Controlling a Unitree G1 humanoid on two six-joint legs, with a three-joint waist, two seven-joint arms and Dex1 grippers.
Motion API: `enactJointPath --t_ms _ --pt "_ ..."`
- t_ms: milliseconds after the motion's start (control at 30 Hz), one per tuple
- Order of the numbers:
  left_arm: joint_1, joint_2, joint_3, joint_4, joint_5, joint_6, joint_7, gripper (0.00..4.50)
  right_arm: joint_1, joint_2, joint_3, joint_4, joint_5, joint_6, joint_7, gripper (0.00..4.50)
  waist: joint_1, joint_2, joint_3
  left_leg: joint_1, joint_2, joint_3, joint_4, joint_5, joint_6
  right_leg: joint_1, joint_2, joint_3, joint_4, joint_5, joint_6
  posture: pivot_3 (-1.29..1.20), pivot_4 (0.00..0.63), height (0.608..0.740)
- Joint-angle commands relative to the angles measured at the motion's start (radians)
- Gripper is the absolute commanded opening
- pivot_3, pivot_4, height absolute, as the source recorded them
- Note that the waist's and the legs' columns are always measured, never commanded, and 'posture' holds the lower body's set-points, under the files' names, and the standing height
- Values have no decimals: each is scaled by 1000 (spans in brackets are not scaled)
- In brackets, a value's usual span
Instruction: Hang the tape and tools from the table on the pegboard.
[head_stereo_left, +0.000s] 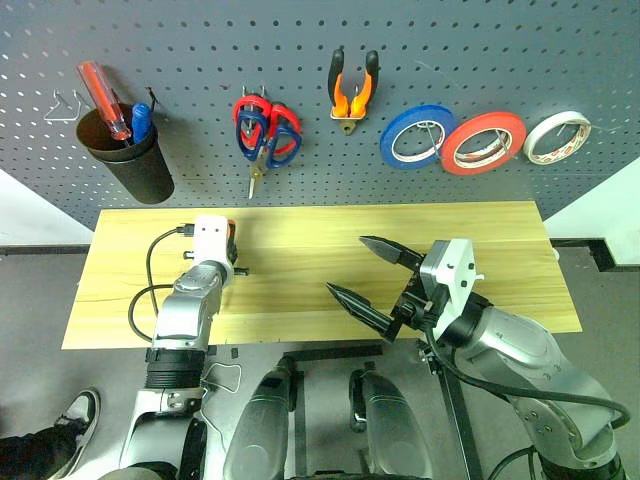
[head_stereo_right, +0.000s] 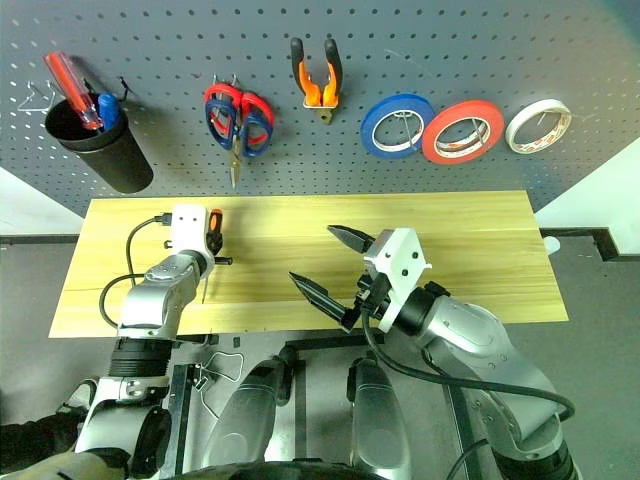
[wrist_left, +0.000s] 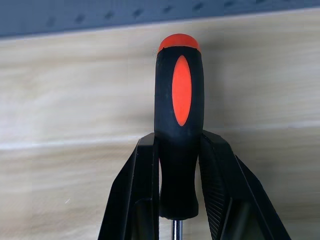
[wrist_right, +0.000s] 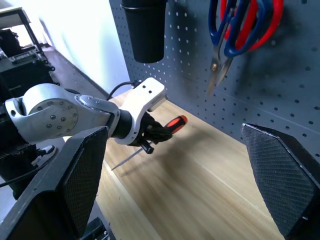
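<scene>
Screwdriver (wrist_left: 179, 130), orange-and-black handle, is clamped in the left end effector (wrist_left: 179, 165), both black fingers (wrist_left: 142, 185) pressed on the handle's lower half, near where the metal shaft starts. In the left wrist view its long axis runs along the fingers, orange cap end leading, shaft trailing back between them. In the right wrist view the orange tip pokes out toward the pegboard (head_stereo_left: 320, 60) and the thin shaft slants down and back over the counter (head_stereo_left: 300, 255); whether the shaft tip touches the wood I can't tell. It sits over the counter's left part, nearer the far edge than the near one.

Left arm reaches fwd from the near-left edge, forearm about straight, wrist tipped a bit down, white wrist block on top. Right end effector (head_stereo_left: 372, 278) hangs over the near-centre of the counter, fingers wide apart, nothing between them; it points left and roughly level, arm bent in from the right.

On the pegboard, L to R: black cup (head_stereo_left: 125, 155) w/ a red screwdriver (head_stereo_left: 103, 98) and a blue-handled item, red and blue scissors (head_stereo_left: 265, 135) hung together, orange-and-black pliers (head_stereo_left: 353, 92), blue tape roll (head_stereo_left: 417, 137), red tape roll (head_stereo_left: 484, 142), white roll (head_stereo_left: 557, 137). All hang well apart from both arms.
</scene>
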Motion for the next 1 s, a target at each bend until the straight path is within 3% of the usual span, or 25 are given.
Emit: enactJointPath --t_ms 33,300,433,667,1000 --pt "17 -12 -44 -118 -6 50 -24 762 -11 6 1 1 -14 -46 14 4500 0 0 -1 0 0 0 0 0 0 0 0 0 0 0 0 11 270 703" --pt "75 -5 -158 -299 34 35 -57 762 -24 12 6 48 -59 -107 31 4500 6 0 -11 1 0 0 -1 4 -6 0 0 0 1 0 0 28 231 703" --pt "138 57 -230 -370 125 -167 -59 762 -23 10 -1 64 -71 -128 39 4500 13 2 -17 3 0 0 -2 3 -6 1 1 0 2 0 0 34 219 703" --pt "257 107 -205 -362 183 -625 -54 762 -23 12 -13 77 -59 -159 68 4500 26 4 -37 4 0 0 -1 2 -4 3 0 0 2 1 0 45 213 703" --pt "234 74 -115 -282 279 -932 87 762 -16 30 -50 42 55 -196 121 4500 25 2 -57 5 0 0 0 2 -3 4 1 0 2 1 0 49 200 703"
